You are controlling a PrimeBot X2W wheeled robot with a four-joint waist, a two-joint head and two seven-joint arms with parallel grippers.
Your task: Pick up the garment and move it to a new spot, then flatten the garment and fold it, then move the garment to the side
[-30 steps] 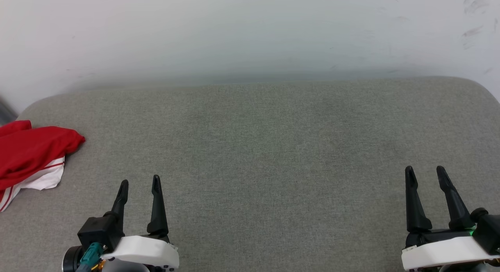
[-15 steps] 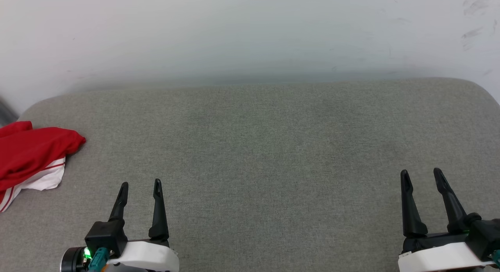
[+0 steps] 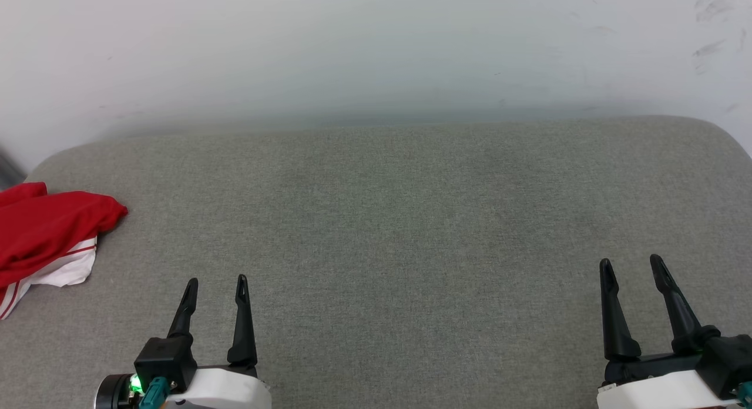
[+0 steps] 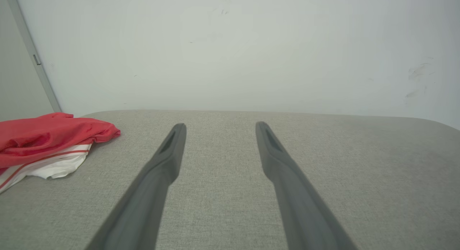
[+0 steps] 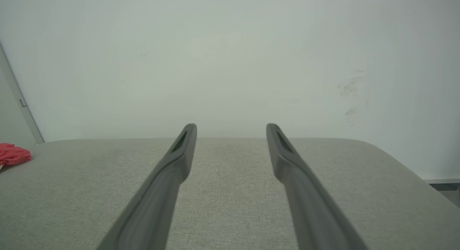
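A pale, off-white painted wall (image 3: 376,44) rises behind everything, marked by a few faint dark scuffs (image 3: 714,6) toward its upper right. In the left wrist view a thin grey vertical strip (image 4: 32,59), perhaps a door frame, runs down the wall at its far left.

Below the wall lies a broad grey woven-fabric padded cushion (image 3: 411,221) with rounded back corners, its back edge meeting the wall.

The garment, a red jersey shirt with a white sleeve and red-striped trim (image 3: 47,233), sits in a crumpled, loosely folded heap at the cushion's left edge, close to the back left corner. The red cloth lies on top and the white sleeve part pokes out underneath, toward the front. It is cut off by the left side of the head view, so how far it reaches is not visible. Any lettering or number on it cannot be made out.

The left gripper (image 3: 215,282), two long dark fingers on a white and black wrist body, is near the cushion's front edge, left of centre. Its fingers are spread apart with nothing between them, and it is well apart from the garment. The right gripper (image 3: 630,265), of the same build, is near the front edge toward the right side, its fingers likewise parted and holding nothing.

A small green light (image 3: 136,383) glows on the black base of the left gripper.
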